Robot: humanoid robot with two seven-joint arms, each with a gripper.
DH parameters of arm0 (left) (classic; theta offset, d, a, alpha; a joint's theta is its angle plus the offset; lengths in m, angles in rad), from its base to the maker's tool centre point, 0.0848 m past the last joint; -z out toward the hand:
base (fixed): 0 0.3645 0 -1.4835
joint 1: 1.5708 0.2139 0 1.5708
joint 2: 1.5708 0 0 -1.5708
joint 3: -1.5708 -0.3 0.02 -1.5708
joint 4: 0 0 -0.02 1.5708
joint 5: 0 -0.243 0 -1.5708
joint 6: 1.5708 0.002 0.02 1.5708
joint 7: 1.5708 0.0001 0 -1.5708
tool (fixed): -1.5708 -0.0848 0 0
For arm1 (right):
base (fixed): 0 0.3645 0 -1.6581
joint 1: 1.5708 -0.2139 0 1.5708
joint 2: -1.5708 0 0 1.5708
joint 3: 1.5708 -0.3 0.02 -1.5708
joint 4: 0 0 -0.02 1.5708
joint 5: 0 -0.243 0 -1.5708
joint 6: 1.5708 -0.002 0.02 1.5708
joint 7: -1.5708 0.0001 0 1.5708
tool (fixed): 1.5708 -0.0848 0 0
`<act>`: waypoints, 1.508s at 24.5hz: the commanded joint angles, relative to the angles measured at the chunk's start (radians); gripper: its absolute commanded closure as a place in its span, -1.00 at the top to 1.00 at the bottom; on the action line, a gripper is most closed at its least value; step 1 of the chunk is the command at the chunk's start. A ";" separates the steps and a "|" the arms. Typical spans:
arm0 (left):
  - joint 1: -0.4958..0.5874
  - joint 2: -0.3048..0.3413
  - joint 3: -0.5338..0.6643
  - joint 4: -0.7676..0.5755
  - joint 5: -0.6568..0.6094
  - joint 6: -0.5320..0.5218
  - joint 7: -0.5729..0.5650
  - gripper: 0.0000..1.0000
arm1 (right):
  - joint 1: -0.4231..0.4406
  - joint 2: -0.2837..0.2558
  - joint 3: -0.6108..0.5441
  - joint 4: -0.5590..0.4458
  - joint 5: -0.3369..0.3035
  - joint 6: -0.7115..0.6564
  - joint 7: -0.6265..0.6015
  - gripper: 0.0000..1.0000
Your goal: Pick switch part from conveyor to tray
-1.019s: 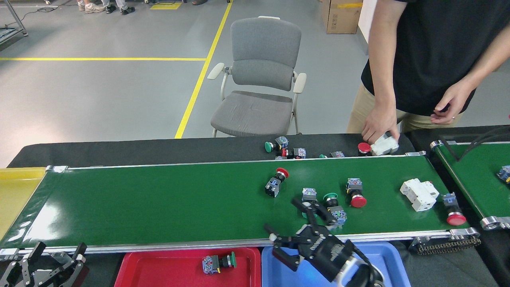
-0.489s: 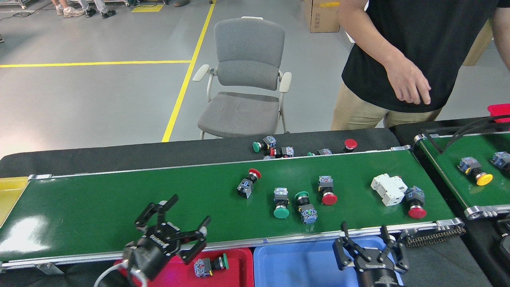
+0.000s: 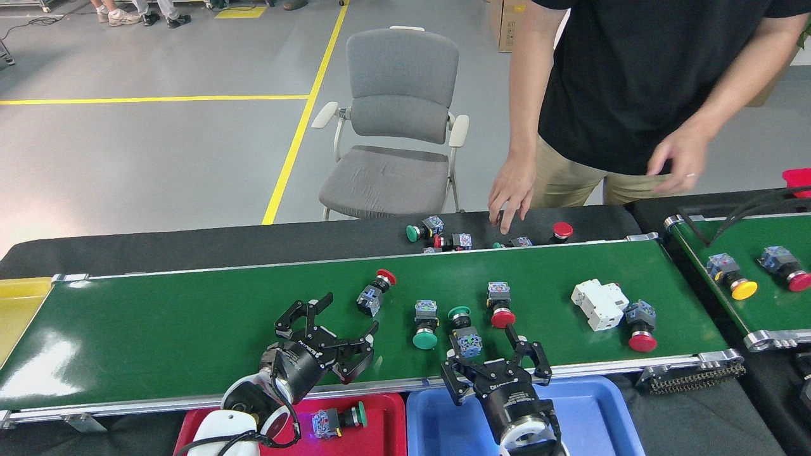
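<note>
Switch parts lay scattered along the conveyor (image 3: 190, 329) in front of you: one with a red cap (image 3: 374, 292), one with a large green cap (image 3: 425, 324), a smaller green-capped one (image 3: 464, 329), and another red one (image 3: 499, 304). Your left gripper (image 3: 329, 329) hung over the belt's near half with its fingers spread and nothing between them, near the red-capped part. Your right gripper (image 3: 494, 364) sat at the near rail, also released and empty, just beside the small green-capped switch. One green-capped switch (image 3: 339, 420) already rested in the red tray (image 3: 380, 430); the blue tray (image 3: 589, 418) lay beside it. A person's hand (image 3: 513, 190) reached toward the parts behind the belt.
</note>
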 commanded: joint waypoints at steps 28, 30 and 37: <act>0.121 0.262 0.102 -0.218 0.207 -0.312 0.034 -0.92 | 0.130 -0.085 0.090 -0.254 0.024 -0.566 0.038 0.98; 0.279 0.314 0.107 -0.357 0.219 -0.312 0.034 -0.84 | 0.159 -0.087 0.090 -0.267 0.024 -0.634 0.038 0.99; 0.570 0.291 0.125 -0.565 0.224 -0.312 0.033 0.47 | 0.182 -0.084 0.075 -0.304 0.014 -0.662 0.040 0.99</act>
